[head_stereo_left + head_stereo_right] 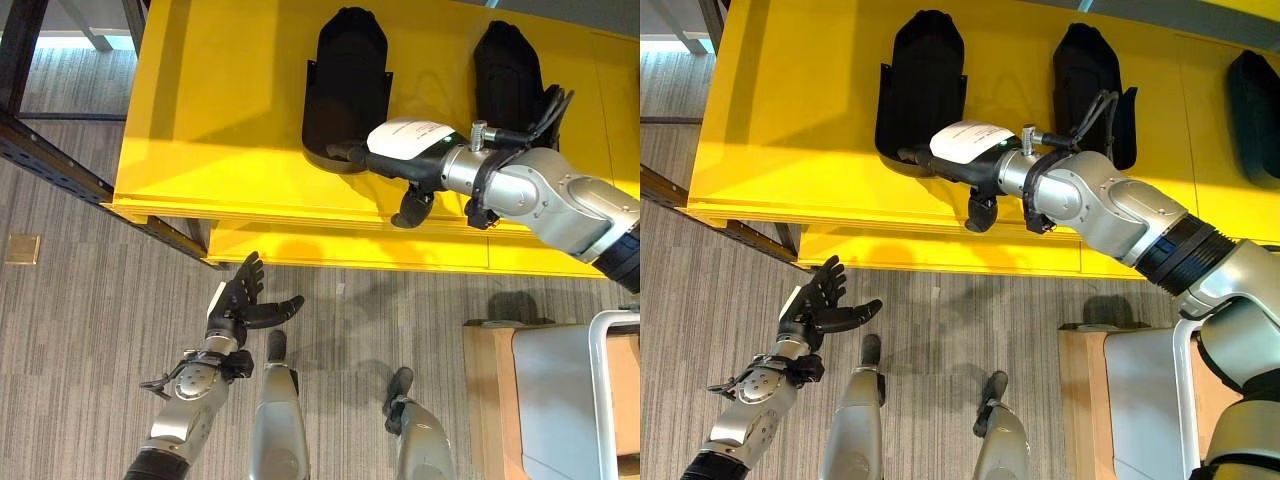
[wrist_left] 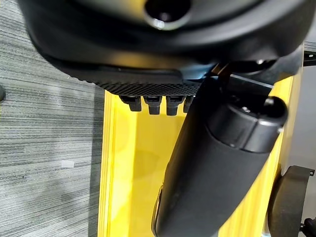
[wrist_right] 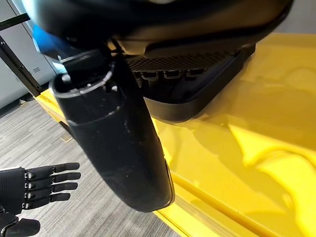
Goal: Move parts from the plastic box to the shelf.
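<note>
Two black moulded parts stand on the yellow shelf (image 1: 220, 110): one (image 1: 345, 80) near the middle, another (image 1: 508, 75) to its right. My right hand (image 1: 405, 145), with a white cover on its back, reaches over the shelf's front edge. Its straight fingers (image 3: 163, 74) lie against the lower rim of the middle part (image 3: 197, 96), and the thumb (image 3: 113, 143) hangs apart from it over the shelf's front. My left hand (image 1: 240, 300) hovers open and empty above the carpet, below the shelf front; its thumb (image 2: 217, 163) and fingers (image 2: 153, 103) are spread.
A third black part (image 1: 1255, 105) stands at the shelf's far right. A grey box (image 1: 560, 400) on a wooden stand sits at the lower right, with a white frame beside it. A dark metal rack beam (image 1: 50, 160) crosses the left side over grey carpet.
</note>
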Controlling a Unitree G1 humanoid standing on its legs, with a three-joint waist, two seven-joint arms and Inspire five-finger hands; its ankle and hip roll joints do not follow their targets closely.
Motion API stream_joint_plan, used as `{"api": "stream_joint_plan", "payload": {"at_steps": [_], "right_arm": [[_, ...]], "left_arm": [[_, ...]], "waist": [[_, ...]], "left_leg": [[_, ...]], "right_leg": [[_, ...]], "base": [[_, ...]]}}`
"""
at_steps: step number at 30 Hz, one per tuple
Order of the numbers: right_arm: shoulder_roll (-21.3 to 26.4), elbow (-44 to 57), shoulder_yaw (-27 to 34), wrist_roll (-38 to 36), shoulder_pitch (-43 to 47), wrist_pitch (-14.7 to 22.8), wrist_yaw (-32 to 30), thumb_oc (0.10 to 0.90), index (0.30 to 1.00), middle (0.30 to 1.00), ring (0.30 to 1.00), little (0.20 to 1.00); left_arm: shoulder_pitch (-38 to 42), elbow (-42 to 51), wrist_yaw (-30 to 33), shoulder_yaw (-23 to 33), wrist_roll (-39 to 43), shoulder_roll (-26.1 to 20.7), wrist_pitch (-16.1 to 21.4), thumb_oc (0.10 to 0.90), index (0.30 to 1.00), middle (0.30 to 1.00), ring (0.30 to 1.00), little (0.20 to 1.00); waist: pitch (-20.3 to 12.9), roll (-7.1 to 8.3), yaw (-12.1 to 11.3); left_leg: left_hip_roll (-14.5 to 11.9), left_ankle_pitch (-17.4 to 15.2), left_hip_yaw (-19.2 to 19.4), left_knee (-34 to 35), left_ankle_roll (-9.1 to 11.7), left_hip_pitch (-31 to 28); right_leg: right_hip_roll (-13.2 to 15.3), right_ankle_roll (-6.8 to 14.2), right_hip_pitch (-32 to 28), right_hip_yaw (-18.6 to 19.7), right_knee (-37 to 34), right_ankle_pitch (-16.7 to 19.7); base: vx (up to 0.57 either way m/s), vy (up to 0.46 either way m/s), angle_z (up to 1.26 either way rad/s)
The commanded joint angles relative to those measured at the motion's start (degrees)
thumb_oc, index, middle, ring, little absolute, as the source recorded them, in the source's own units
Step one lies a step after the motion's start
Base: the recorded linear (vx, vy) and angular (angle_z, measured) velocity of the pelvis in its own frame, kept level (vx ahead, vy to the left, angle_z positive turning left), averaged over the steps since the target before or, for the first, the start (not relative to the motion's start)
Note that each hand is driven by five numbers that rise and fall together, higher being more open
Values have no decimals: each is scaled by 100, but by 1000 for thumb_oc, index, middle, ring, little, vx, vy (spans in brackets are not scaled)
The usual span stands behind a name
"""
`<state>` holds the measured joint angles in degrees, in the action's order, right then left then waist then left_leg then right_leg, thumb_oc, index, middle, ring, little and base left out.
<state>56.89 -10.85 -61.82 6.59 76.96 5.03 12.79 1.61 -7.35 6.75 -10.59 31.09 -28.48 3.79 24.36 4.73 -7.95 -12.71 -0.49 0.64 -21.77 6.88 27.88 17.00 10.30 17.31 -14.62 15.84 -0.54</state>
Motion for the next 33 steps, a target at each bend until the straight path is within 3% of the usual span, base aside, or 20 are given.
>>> {"api": "stream_joint_plan", "payload": {"at_steps": [1, 33], "right_arm": [[254, 515, 385, -48, 282, 179, -142, 900, 1000, 1000, 1000, 1000], [312, -220, 551, 292, -244, 128, -208, 900, 1000, 1000, 1000, 1000]], "left_arm": [[57, 596, -108, 105, -218, -235, 345, 900, 1000, 1000, 1000, 1000], [-57, 639, -68, 184, -254, -201, 376, 900, 1000, 1000, 1000, 1000]], "waist": [[-309, 98, -15], [-85, 3, -47]], "left_leg": [[-448, -361, -18, -324, 141, 37], [-370, -372, -46, -455, 83, 270]], "right_leg": [[241, -9, -593, -75, 164, -427], [271, -15, -439, -57, 224, -377]], "base": [[0, 0, 0], [0, 0, 0]]}}
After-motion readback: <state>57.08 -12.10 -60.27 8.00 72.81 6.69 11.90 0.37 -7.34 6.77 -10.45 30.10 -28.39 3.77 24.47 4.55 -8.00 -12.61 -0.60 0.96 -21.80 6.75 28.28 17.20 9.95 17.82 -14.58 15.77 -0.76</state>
